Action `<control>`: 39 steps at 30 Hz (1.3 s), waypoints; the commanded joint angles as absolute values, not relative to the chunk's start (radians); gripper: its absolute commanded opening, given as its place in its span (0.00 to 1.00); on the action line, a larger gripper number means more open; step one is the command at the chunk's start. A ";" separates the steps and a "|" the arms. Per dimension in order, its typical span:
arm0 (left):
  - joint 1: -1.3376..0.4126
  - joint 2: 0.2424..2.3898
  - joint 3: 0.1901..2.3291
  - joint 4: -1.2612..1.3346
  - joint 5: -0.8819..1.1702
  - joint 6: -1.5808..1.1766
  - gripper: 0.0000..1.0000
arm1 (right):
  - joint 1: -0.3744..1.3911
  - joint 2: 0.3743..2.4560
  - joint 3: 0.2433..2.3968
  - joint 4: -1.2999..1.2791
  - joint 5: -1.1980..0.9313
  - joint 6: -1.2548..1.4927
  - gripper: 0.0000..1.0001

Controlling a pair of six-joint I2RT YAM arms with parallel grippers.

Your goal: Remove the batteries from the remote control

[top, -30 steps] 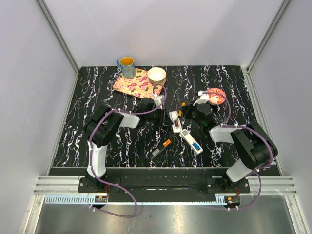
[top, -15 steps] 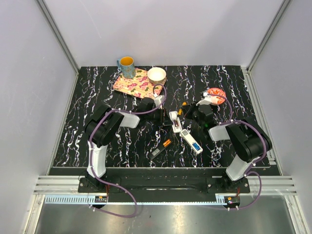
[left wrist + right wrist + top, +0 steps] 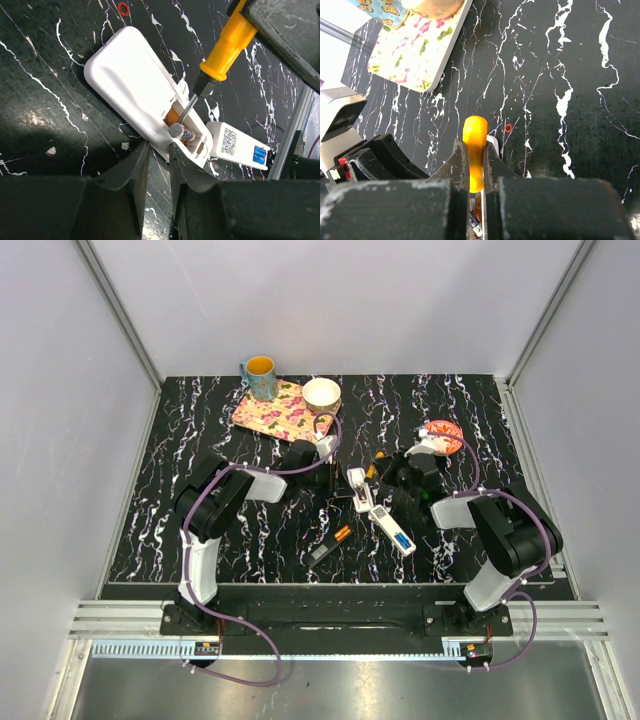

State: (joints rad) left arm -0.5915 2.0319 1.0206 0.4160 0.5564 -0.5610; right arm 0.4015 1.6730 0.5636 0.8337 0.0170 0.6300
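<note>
- The black table [image 3: 200, 530] with white marble-like veining is flat and glossy. On so slick a top, a remote that is levered on would probably skid unless braced.
- The white plastic remote control [image 3: 130, 85] is a smooth, rounded slab lying back-up near the table's middle. Its cover is off and the battery bay at one end is open.
- The left hand [image 3: 157, 149] pinches the long edge of this remote beside the open bay, with the fingers nearly together, and steadies it against the table.
- The right hand [image 3: 475, 167] is pressed tight around the orange-handled screwdriver [image 3: 227, 47], which has a glossy round grip, a black collar and a thin steel shaft slanting down into the bay.
- A second white remote [image 3: 235, 146] lies just beyond, with a blue cell [image 3: 259, 155] showing in its own open bay.
- The orange cylindrical battery [image 3: 174, 115] sits in the first remote's bay with the screwdriver tip at its metal end. The step in hand looks like prying this cell out.
- The next move calls for a small upward lever at the battery's end while the left hand keeps its pinch. The smooth, round cell could slip off the tip or roll away.
- Two loose orange cells lie on the table nearer the arm bases, already out.
</note>
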 commanded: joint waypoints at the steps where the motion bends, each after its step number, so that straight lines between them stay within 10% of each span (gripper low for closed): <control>1: -0.595 2.002 1.020 0.391 0.528 -0.528 0.26 | 0.411 1.614 0.595 0.710 -0.046 0.582 0.00; 21: -0.589 1.982 1.011 0.362 0.508 -0.509 0.31 | 0.411 1.577 0.704 0.551 -0.120 0.586 0.00; 39: -0.575 1.815 0.985 0.313 0.506 -0.454 0.76 | 0.411 1.563 0.744 0.535 -0.158 0.572 0.00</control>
State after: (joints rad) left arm -0.5808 1.9060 0.9920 0.3073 0.5179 -0.4900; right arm 0.4042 1.6146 0.7067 0.5255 -0.1265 0.5838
